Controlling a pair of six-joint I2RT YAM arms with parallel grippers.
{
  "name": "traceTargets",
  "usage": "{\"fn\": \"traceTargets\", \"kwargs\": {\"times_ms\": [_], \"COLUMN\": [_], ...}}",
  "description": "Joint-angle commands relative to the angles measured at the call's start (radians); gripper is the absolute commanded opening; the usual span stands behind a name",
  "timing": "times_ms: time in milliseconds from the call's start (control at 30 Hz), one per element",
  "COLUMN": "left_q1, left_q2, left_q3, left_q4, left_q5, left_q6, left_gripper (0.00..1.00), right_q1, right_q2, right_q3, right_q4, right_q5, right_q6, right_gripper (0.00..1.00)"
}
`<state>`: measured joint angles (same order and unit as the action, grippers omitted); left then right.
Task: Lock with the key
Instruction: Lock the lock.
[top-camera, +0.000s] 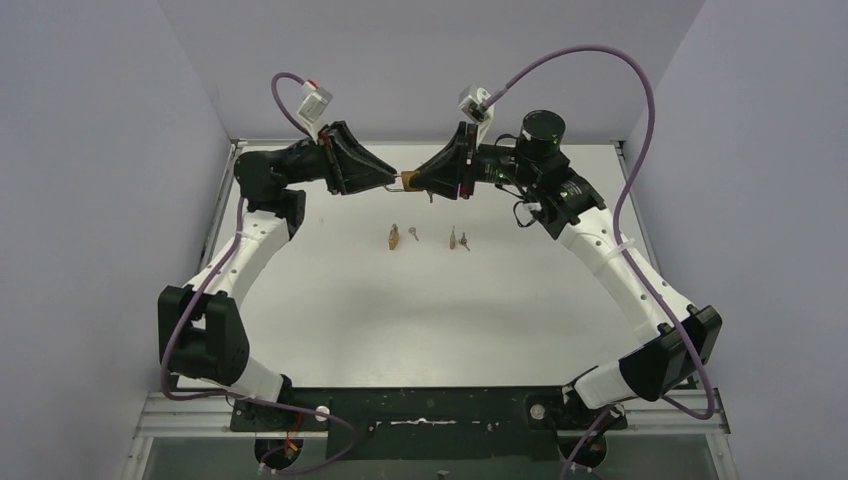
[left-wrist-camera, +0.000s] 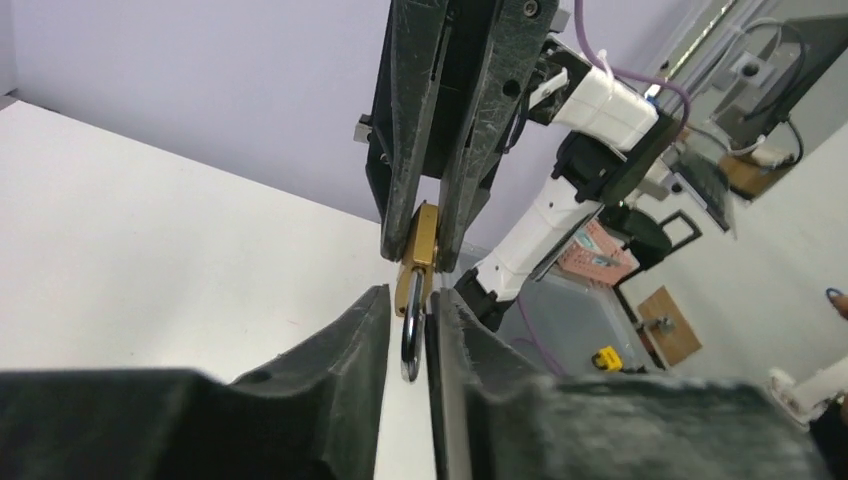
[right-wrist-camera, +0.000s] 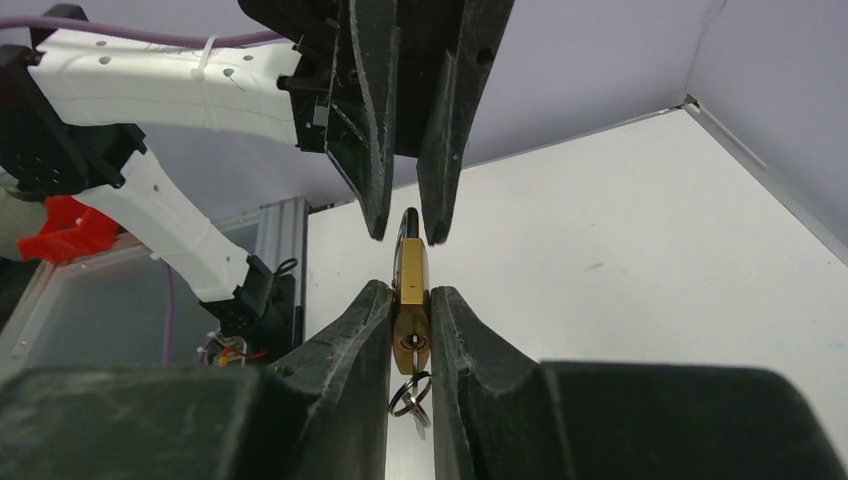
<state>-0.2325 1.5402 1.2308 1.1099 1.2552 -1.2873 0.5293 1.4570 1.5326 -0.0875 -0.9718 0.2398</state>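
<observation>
Padlock (right-wrist-camera: 411, 310) in right claw (right-wrist-camera: 410, 288), shackle (left-wrist-camera: 410, 345) between left claw (left-wrist-camera: 408, 297) fingers

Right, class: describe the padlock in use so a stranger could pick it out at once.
On the white table, look to the far side, where both arms' fingers meet. Between them is a small brass padlock. Unlike the two brass padlocks lying mid-table, it is held aloft.

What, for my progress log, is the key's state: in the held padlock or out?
In: key sits in base of padlock, its ring dangling.
</observation>
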Motion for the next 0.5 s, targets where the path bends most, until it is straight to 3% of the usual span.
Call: {"fn": "traceTargets", "kwargs": {"times_ms": [0,33,100,300,400,467], "left_q1": [0.055,0.06,0.068,0.073,0.056,0.049], "left_q2": [-0.104,-0.118,-0.153,-0.254,-0.261,-0.236], "left_q3": [-0.011,-0.014,-0.018,-0.078,-0.107,-0.104], "left_q4": [-0.001,-0.005,-0.049,-0.298,-0.252,-0.131], "left_q5": [-0.082,-0.084,-0.089,-0.103,-0.118,-0.118], "left_q6": [0.054,0.056,0.074,0.214,0.177,0.081], "left_gripper": [0.38,0.51,0.61,0.66,0.66,0.66], "right_q1": [-0.073,-0.093,-0.129,-0.166,-0.161,-0.158], "right_q2": [-0.011,-0.012,-0.014,-0.004,0.03,0.062], "right_q3": [0.03,0.017,0.005,0.021,0.037,0.051], "right_q4": [0.188,0.252,0.355,0.567,0.743,0.877], "right_q5": [-0.078,-0.101,-0.144,-0.234,-0.272,-0.291], "right_q6": [0.212,0.285,0.413,0.712,0.901,1.032], "right_gripper": [0.0,0.0,0.0,0.0,0.0,0.0]}}
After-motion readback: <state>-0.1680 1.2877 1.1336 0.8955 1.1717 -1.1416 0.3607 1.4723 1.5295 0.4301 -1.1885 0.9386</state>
